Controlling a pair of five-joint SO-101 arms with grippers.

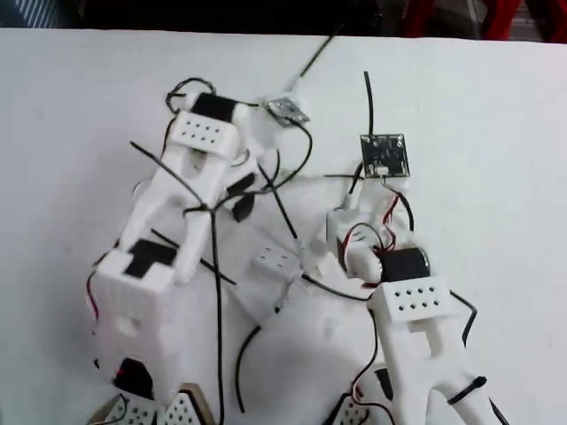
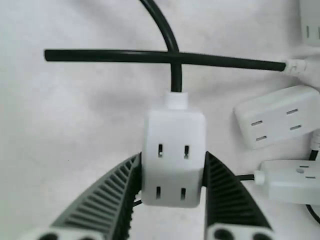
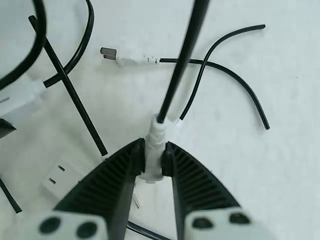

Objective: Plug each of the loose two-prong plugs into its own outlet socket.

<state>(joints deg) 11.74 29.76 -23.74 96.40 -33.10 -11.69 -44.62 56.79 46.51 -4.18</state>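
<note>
A white two-prong plug (image 3: 156, 131) on a black cord (image 3: 180, 60) sits clamped in the right gripper (image 3: 154, 150) over the white table (image 3: 280, 190). The left gripper (image 2: 172, 162) grips a white outlet block (image 2: 174, 132); another plug (image 3: 122, 57) lies loose nearby.

White table (image 1: 496, 106), red shapes (image 1: 461, 16) beyond its far edge, blue-striped thing (image 1: 35, 12) past the opposite far corner

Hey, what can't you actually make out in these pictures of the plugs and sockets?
Right wrist view: prongs of the held plug, largely hidden by the jaws.
Right wrist view: where its cord leads, cut off by the edge.
Left wrist view: most of a far socket block, cut off by the edge.
</note>
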